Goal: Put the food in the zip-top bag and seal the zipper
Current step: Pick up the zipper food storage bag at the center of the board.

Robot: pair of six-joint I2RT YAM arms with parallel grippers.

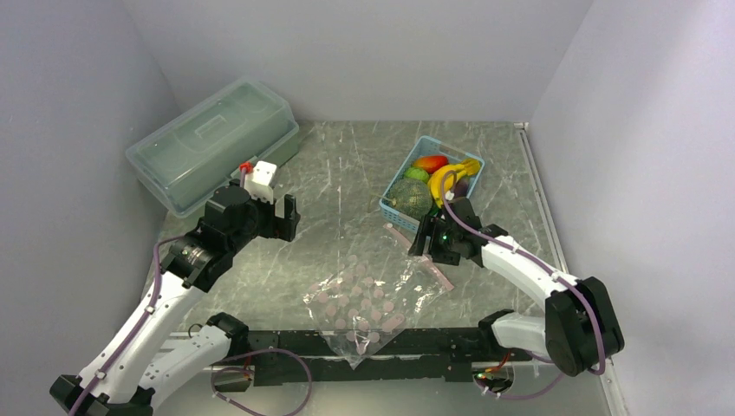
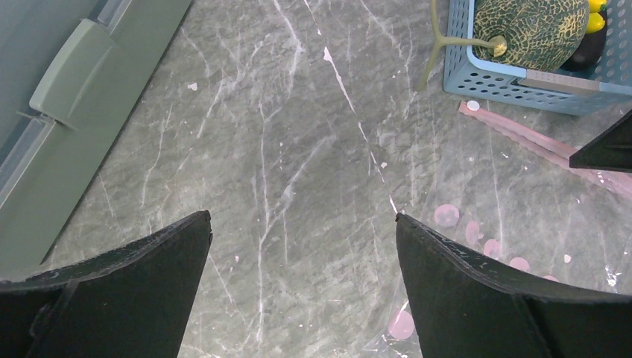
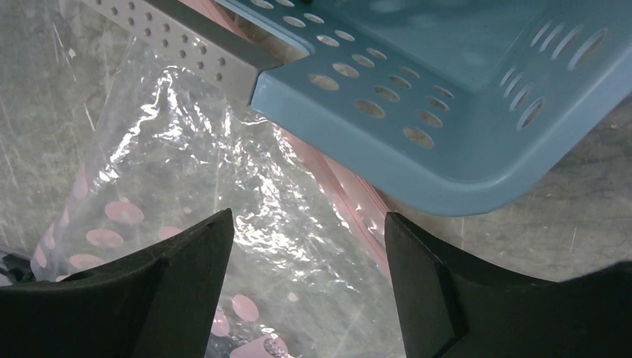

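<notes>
Right wrist — zip-top bag just below spread right hand — beside basket.

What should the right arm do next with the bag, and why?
Probably lower the right gripper and pinch the zipper edge of the zip-top bag to start opening it. Its fingers stand open just above that pink strip beside the blue basket, the bag lies flat, and the toy food sits in the basket.
</notes>
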